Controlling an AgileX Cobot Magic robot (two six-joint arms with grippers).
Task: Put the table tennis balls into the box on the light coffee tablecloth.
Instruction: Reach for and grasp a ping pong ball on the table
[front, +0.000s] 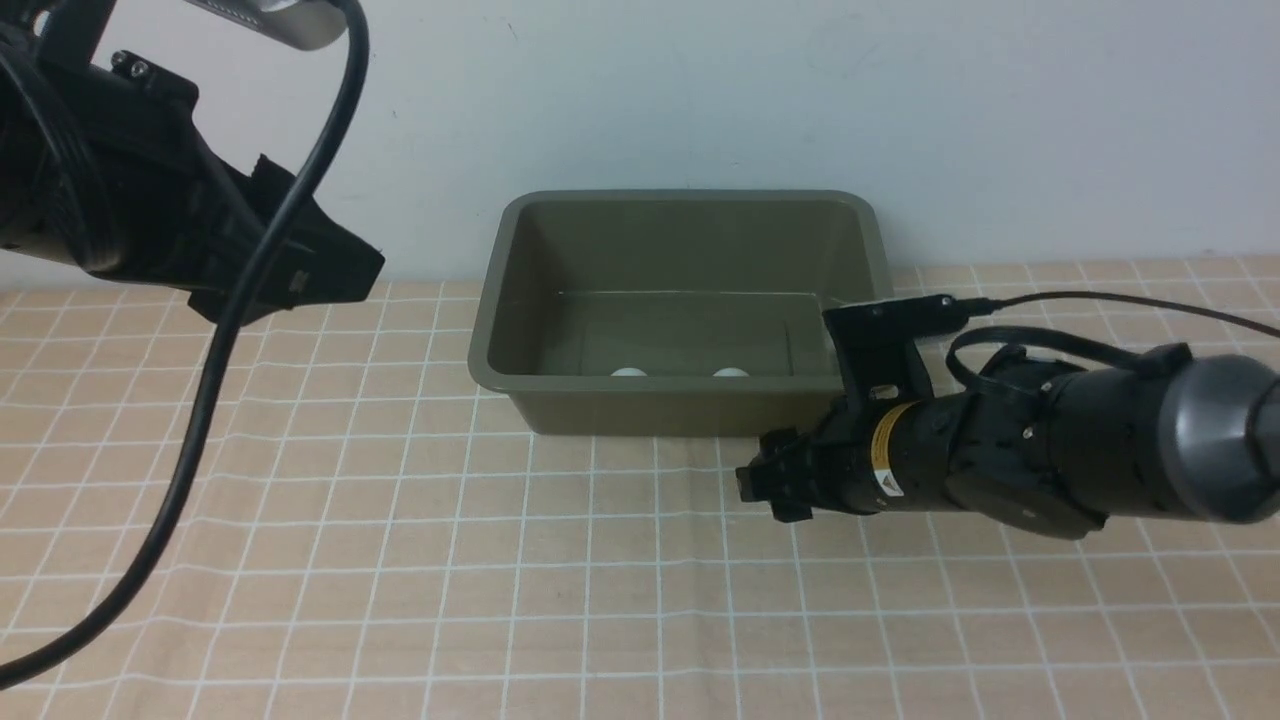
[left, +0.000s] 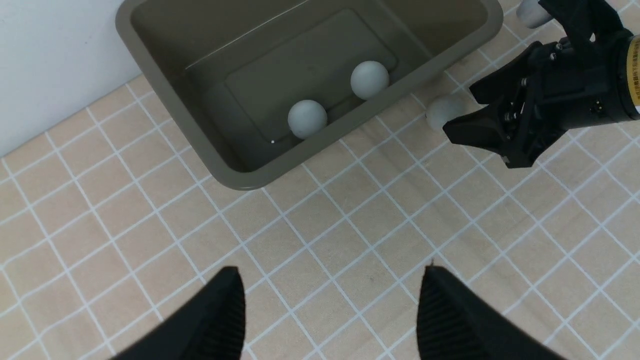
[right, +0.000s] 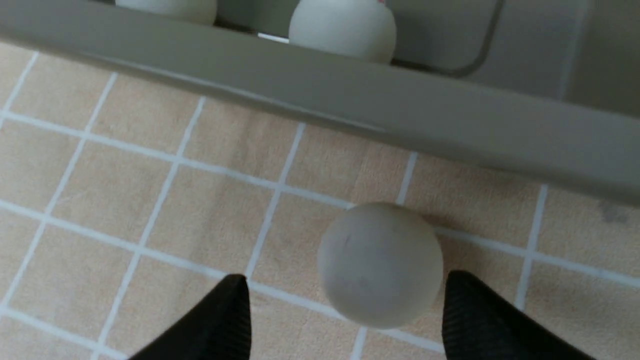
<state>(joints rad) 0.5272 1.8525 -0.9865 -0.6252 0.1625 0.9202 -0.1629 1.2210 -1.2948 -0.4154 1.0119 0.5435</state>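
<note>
Two table tennis balls (left: 307, 117) sit in the box (left: 280, 65); the third ball (right: 380, 265) lies on the light coffee tablecloth (right: 100, 200) just outside its wall. Both spread: right gripper (right: 345, 282) with that ball between its tips, left gripper (left: 331, 272) empty.

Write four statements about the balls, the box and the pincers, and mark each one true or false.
1. Two table tennis balls lie inside the box. True.
2. The right pincer holds the third ball up in the air. False: the ball rests on the tablecloth outside the box, at the fingertips of the open pincer.
3. The left pincer is open and holds nothing. True.
4. The tablecloth is plain, with no pattern. False: it bears a thin white grid.
</note>
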